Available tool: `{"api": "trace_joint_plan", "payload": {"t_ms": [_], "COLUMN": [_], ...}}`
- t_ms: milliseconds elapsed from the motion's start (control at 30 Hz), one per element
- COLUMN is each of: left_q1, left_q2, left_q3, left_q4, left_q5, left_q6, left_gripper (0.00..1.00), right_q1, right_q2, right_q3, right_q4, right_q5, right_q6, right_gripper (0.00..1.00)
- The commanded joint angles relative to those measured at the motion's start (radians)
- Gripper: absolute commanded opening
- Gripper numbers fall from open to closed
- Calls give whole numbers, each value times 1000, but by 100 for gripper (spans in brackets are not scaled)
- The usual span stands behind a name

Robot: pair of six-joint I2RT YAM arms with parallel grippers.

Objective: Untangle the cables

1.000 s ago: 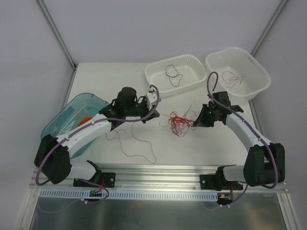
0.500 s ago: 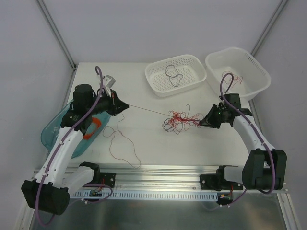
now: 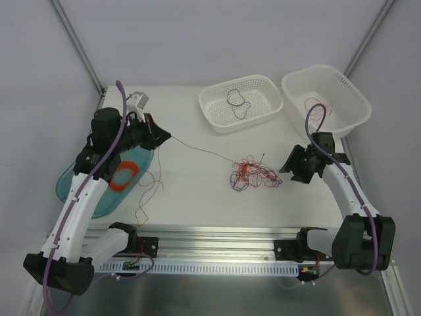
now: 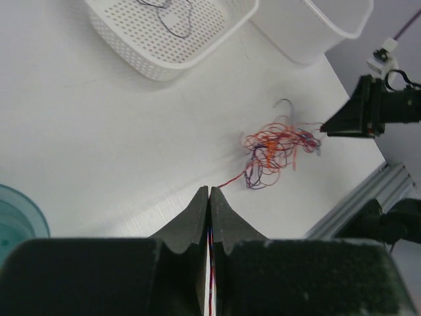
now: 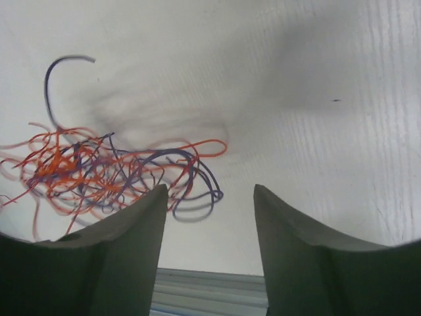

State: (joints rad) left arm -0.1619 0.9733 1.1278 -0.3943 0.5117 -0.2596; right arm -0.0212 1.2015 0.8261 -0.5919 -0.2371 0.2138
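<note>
The cables form a small red and dark tangle on the white table, also seen as the tangle and the tangle. One thin red strand runs taut from it up-left to my left gripper, which is shut on that strand; the jaws of the left gripper are pressed together with the wire between them. A loose end trails down below it. My right gripper is just right of the tangle; seen from the wrist, the right gripper is open and holds nothing.
A perforated white basket with a dark strand and a white tub with a red strand stand at the back right. A teal tray at the left holds an orange ring coil. An aluminium rail runs along the near edge.
The right gripper has opened, let go of the tangle and drawn back a little. The left arm has swung further left and back, pulling its red strand out longer.
</note>
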Motion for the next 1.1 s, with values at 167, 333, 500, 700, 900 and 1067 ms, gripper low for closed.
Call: {"api": "trace_joint_plan", "payload": {"t_ms": [167, 333, 500, 700, 900, 1067], "left_q1": [-177, -182, -180, -182, -182, -180], "left_q2": [-8, -25, -56, -88, -117, -137], "left_q3": [-123, -164, -187, -217, -244, -252], "left_q4": [106, 109, 109, 107, 107, 104], "left_q5": [-30, -22, -13, -16, -44, -76], "left_q6": [13, 39, 45, 56, 56, 54], "left_gripper": [0, 0, 0, 0, 0, 0], "right_q1": [219, 343, 441, 458, 472, 472], "right_q2": [-36, 72, 229, 432, 579, 609], "right_q3": [218, 320, 409, 499, 547, 510], "right_q4": [-82, -62, -40, -8, 4, 29], "right_q5": [138, 85, 99, 91, 16, -19], "right_q6": [-142, -203, -290, -344, -361, -353], "right_gripper": [78, 79, 79, 79, 79, 59]}}
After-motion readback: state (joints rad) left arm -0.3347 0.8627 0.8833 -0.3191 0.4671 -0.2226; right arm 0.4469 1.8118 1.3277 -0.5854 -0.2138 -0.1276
